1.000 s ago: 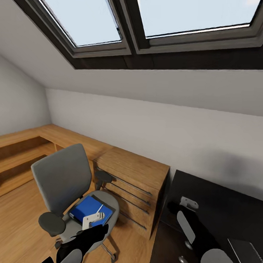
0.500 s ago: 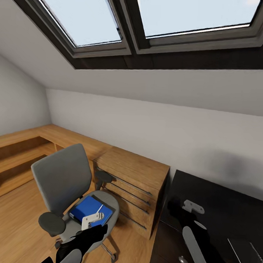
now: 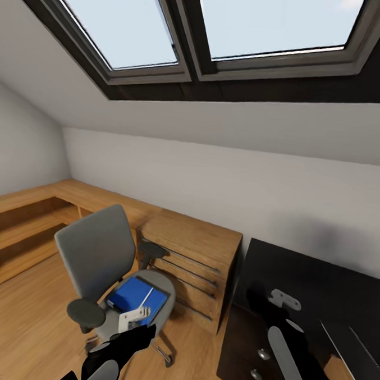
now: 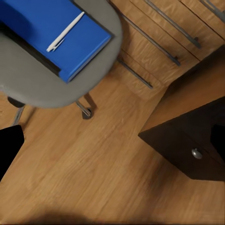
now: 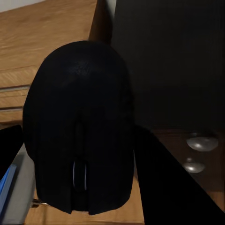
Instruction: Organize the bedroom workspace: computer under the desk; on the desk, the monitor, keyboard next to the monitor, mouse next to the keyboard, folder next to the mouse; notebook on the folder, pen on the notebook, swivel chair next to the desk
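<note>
Overhead, a skylight (image 3: 222,29) is showing pale sky. Below it the swivel chair (image 3: 104,263) is standing on the wood floor (image 4: 93,159) beside a light-wood drawer chest (image 3: 194,263). On its seat the blue folder (image 4: 51,35) is lying flat, with the pen (image 4: 65,31) resting on top. The left gripper (image 3: 132,320) is hanging just over the seat's near edge; whether it is open I cannot tell. The right gripper (image 3: 283,300) is hovering over the black desk (image 3: 319,288), its fingers (image 5: 164,187) clamping the mouse (image 5: 79,126).
</note>
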You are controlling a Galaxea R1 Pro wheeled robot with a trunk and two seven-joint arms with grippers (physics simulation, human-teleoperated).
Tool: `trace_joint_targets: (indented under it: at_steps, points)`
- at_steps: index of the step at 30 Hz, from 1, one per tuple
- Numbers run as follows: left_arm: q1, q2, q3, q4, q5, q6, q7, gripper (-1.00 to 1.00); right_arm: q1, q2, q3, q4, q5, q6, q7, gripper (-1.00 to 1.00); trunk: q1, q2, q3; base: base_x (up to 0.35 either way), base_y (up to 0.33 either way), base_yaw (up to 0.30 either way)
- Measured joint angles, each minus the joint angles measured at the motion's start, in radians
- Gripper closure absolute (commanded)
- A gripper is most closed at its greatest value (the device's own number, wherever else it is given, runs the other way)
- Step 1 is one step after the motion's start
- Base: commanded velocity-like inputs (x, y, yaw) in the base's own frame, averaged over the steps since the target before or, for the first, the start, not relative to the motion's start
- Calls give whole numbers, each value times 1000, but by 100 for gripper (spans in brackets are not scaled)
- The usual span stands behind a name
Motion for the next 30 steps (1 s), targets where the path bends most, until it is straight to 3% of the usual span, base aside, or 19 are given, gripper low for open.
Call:
trace_joint_targets:
  at_steps: [11,14,30]
  points:
    - [0,0,-20,0,-4,-1,0,-100,0,1,-15,-3,-1,1,-1,100,0,0,0,-258,20,-18]
    - [0,0,-22,0,-4,0,0,-100,0,1,-42,-3,-2,1,-2,100,0,0,0,-46,0,-236]
    - [0,0,-21,0,-3,0,-1,-100,0,1,-81,0,-2,-1,-4,100,-1,0,0,-5,0,-269]
